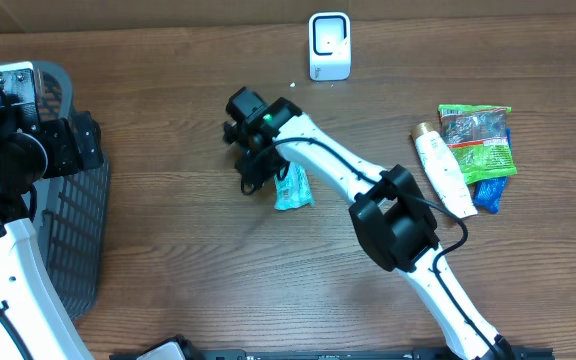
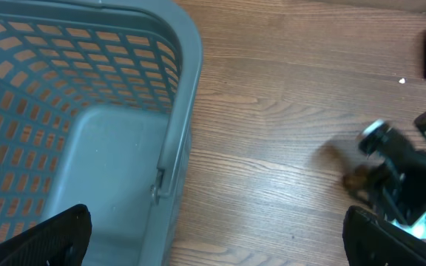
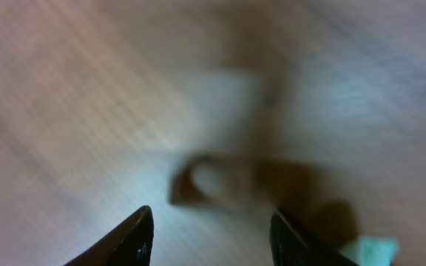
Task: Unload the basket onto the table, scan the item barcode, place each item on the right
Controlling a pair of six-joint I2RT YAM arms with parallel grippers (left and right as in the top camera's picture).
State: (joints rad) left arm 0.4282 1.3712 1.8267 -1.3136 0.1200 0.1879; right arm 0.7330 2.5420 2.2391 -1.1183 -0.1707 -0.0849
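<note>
My right claw (image 3: 211, 240) hovers half open and empty at the overhead view's centre, just left of the teal packet (image 1: 293, 188) on the bench (image 1: 168, 280). Pickup is in hand, I judge; next comes closing on the packet, then the scanner (image 1: 329, 45), top centre.

Brown wood-grain table (image 1: 188, 280), evenly lit
</note>
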